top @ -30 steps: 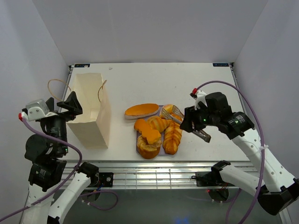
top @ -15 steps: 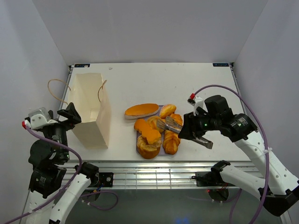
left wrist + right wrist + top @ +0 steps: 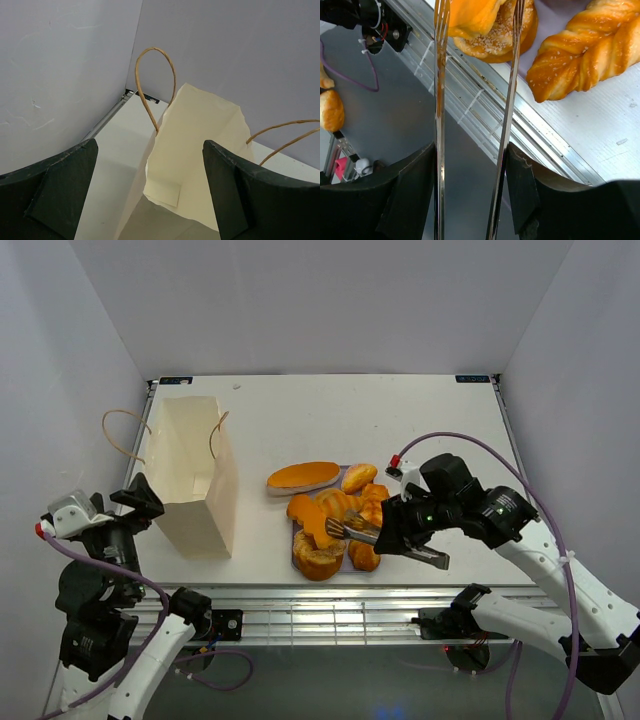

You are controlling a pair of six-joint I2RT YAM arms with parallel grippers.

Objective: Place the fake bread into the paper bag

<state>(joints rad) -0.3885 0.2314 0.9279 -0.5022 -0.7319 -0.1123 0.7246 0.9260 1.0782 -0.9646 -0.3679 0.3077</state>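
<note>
The fake bread point(image 3: 335, 515) lies in a pile at mid-table: a long flat loaf point(image 3: 302, 476), a round bun point(image 3: 358, 477), a turnover point(image 3: 315, 520), a ring point(image 3: 318, 558) and a braided loaf point(image 3: 366, 552). My right gripper point(image 3: 405, 525) is shut on silver tongs point(image 3: 355, 530). In the right wrist view the gripper point(image 3: 470, 160) holds the tongs point(image 3: 512, 100) with their open tips either side of the turnover point(image 3: 470, 15) and the sesame ring point(image 3: 495, 40). The paper bag point(image 3: 195, 475) stands upright and open at the left. My left gripper point(image 3: 135, 502) is open and empty beside the bag point(image 3: 200, 150).
A lavender tray point(image 3: 352, 566) lies under the bread. The braided loaf point(image 3: 585, 50) lies right of the tong tips. The table's metal front rail point(image 3: 485, 100) runs just below the ring. White walls enclose the table.
My right gripper has carried the tongs left and toward the near edge, over the turnover and ring. My left gripper has drawn back and down, away from the bag.
</note>
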